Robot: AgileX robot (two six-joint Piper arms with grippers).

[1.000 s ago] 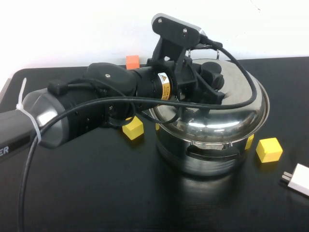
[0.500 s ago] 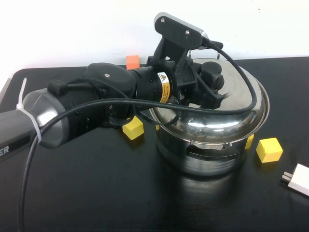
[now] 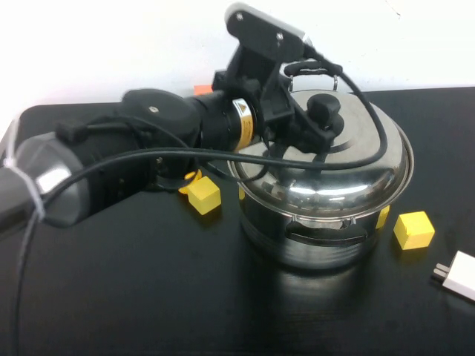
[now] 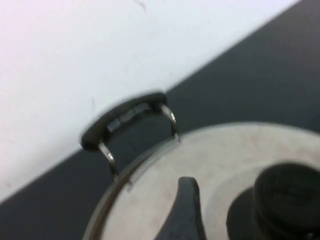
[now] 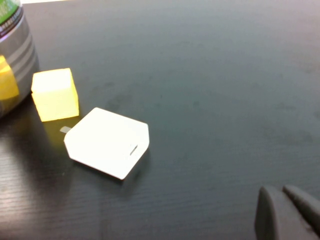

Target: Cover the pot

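Observation:
The large steel pot [image 3: 320, 241] stands right of the table's middle, with black side handles front and back. The domed steel lid [image 3: 356, 159] with a black knob [image 3: 324, 110] rests on it and covers it. My left gripper [image 3: 312, 132] hovers over the lid's left part, just beside the knob, open and holding nothing. In the left wrist view one finger [image 4: 186, 207] stands apart from the knob [image 4: 287, 197], above the lid [image 4: 220, 155] and near the pot's far handle [image 4: 125, 117]. My right gripper [image 5: 289, 212] is shut and empty, low over the table, out of the high view.
Yellow cubes lie left of the pot [image 3: 204, 196] and right of it [image 3: 413, 229]. A white plug [image 3: 458, 276] lies at the right edge; it shows in the right wrist view [image 5: 107, 142] beside a yellow cube [image 5: 55, 93]. An orange cube [image 3: 200, 89] sits at the back.
My left arm has drawn back to the left and lifted a little. Its fingers have come off the knob. The lid stays on the pot.

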